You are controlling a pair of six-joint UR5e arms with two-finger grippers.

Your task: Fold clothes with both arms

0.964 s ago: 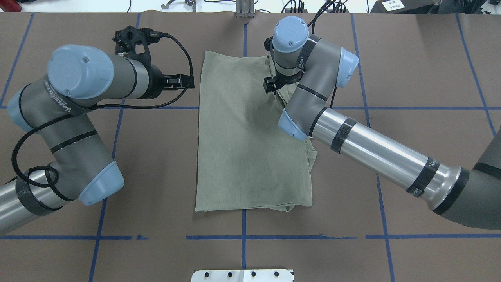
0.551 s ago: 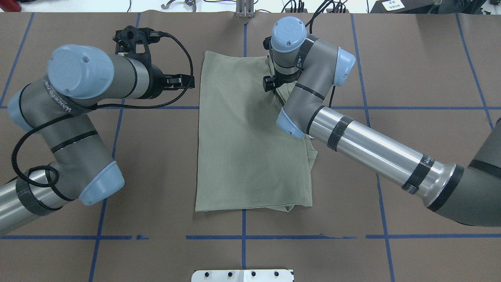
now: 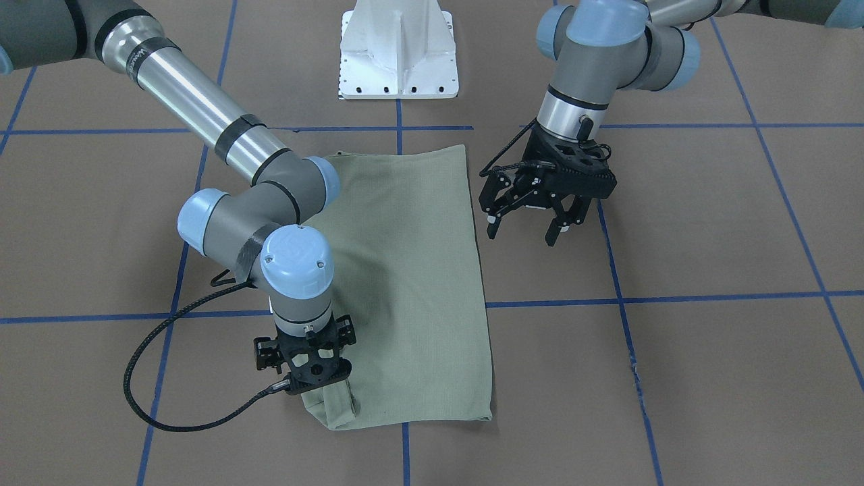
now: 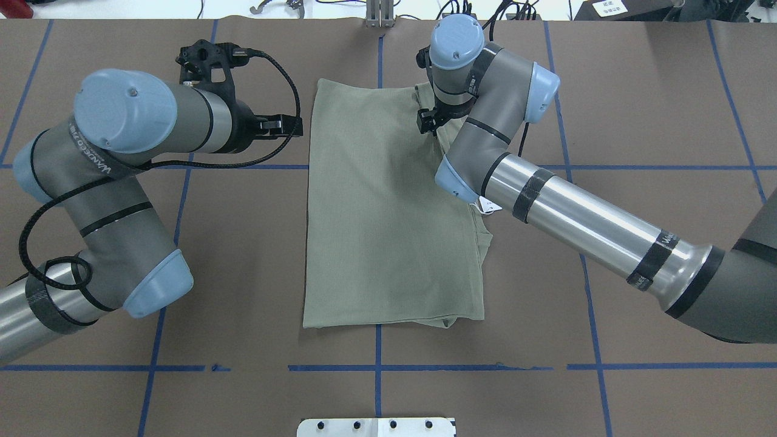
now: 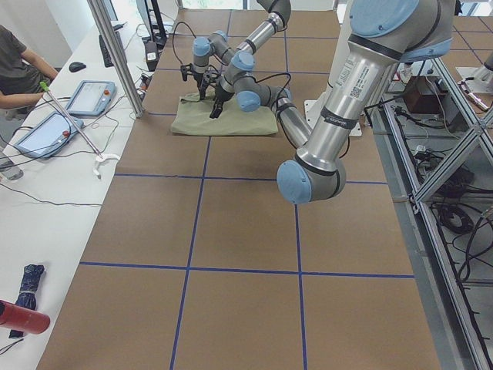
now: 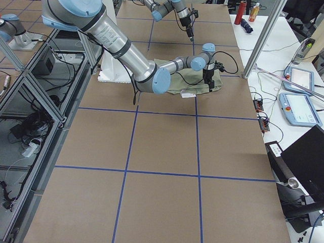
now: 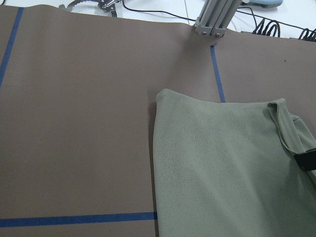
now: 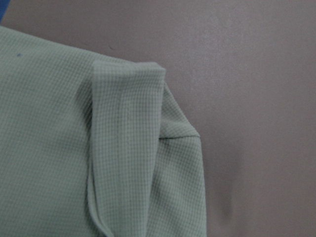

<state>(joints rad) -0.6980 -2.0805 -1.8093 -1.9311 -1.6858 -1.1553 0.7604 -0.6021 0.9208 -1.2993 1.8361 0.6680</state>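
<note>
The pale green shirt (image 4: 388,212) lies folded into a tall rectangle at the table's middle, also seen in the front view (image 3: 412,270). A white hang tag (image 4: 489,207) pokes out at its right edge beside the right forearm. My right gripper (image 4: 427,121) points straight down over the shirt's far right corner (image 3: 317,378). Its fingers are open and empty. The right wrist view shows only a folded edge of shirt (image 8: 128,148) close up. My left gripper (image 3: 521,235) hangs open and empty above bare table, left of the shirt (image 4: 285,126).
The white pedestal base (image 3: 398,61) stands at the robot's side of the table. A metal post (image 4: 379,15) rises at the far edge. Blue tape lines (image 4: 376,367) cross the brown table cover. A seated person (image 5: 15,65) and tablets (image 5: 88,96) are at a side bench.
The right wrist has shifted a little toward the far edge and to the right over the shirt's corner, and its forearm has uncovered the hang tag. The left arm has stayed put.
</note>
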